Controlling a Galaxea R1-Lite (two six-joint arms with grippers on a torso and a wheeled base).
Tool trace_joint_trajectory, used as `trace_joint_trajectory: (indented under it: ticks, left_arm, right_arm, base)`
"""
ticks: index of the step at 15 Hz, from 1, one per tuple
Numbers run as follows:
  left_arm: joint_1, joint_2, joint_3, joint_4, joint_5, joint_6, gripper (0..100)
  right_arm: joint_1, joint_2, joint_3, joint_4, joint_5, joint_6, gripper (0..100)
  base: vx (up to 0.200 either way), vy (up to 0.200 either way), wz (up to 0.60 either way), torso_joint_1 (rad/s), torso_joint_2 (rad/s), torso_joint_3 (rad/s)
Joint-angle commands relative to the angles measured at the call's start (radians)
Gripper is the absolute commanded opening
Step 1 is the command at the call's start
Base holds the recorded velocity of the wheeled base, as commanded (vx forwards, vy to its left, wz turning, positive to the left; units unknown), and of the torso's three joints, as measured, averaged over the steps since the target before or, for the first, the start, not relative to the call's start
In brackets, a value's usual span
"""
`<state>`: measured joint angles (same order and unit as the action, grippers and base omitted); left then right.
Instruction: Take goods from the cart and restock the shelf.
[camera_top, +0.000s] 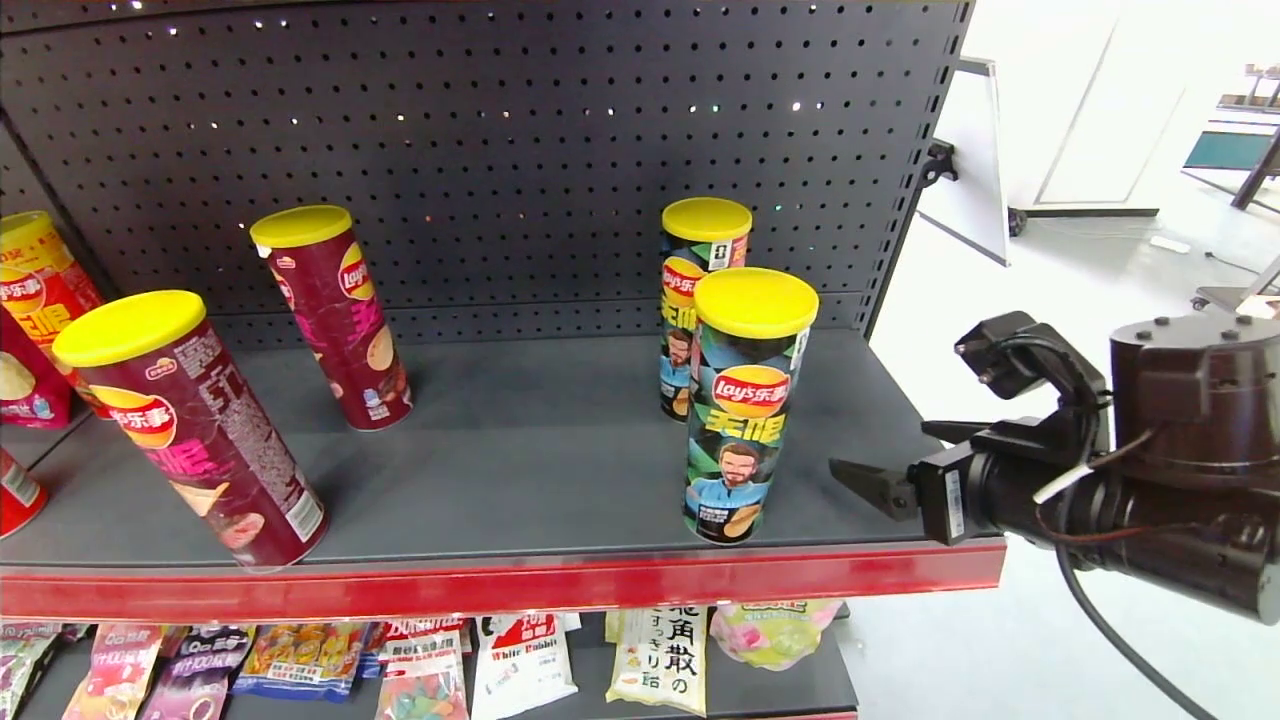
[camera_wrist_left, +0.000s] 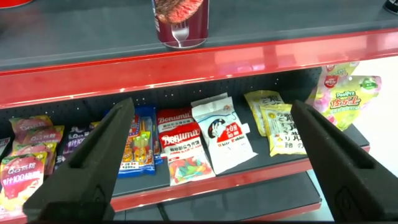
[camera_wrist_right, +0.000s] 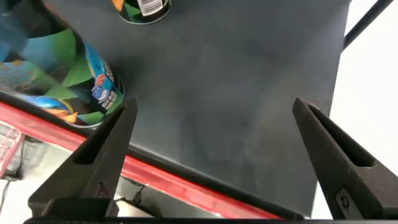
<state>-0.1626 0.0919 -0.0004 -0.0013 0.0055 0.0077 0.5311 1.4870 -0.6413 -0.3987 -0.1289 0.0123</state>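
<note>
**Bring the Hand In Without Bumping the Can**

The right gripper (camera_top: 880, 450) hangs at the right end of the shelf (camera_top: 520, 440). Its two fingers are spread wide, and there is nothing between them. The left gripper (camera_wrist_left: 212, 106) is down low in front of the lower shelf (camera_wrist_left: 292, 169), where the snack bags (camera_wrist_left: 217, 134) lie. It is wide open too, and holds nothing.

The green can (camera_top: 745, 400) stands straight up at the near right of the shelf, close behind the red edge (camera_top: 500, 585). A second green can (camera_top: 690, 280) stands just behind it. Two dark red cans (camera_top: 190, 430) stand on the left, well apart from the green ones.

It looks like this can is already near its spot, so the job now is likely to bring the right hand in and adjust the can's place.

To do that well:

- Keep the fingers wide open, so they do not catch the can.
- Move the hand left, toward the near green can.
- Go slow at first. The can is tall and thin, and it stands near the edge. A small bump could tip it off the shelf.
- Go left with care, because both green cans are there.
</note>
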Motion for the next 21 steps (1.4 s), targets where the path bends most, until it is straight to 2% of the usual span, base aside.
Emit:
trace_joint_trajectory:
  ticks: [1, 13, 21]
  left_arm:
    - [0.000, 0.002, 0.000, 0.000, 0.001, 0.000, 100]
    - [0.000, 0.002, 0.000, 0.000, 0.001, 0.000, 100]
    - [0.000, 0.002, 0.000, 0.000, 0.001, 0.000, 100]
  right_arm:
    - [0.012, 0.073, -0.020, -0.005, -0.001, -0.008, 100]
    - [0.098, 0.164, -0.083, -0.019, -0.037, -0.015, 100]
    - [0.116, 0.165, -0.092, -0.019, -0.038, -0.015, 100]
  base:
    - [0.000, 0.000, 0.00, 0.000, 0.00, 0.000]
    - [0.000, 0.000, 0.00, 0.000, 0.00, 0.000]
    - [0.000, 0.000, 0.00, 0.000, 0.00, 0.000]
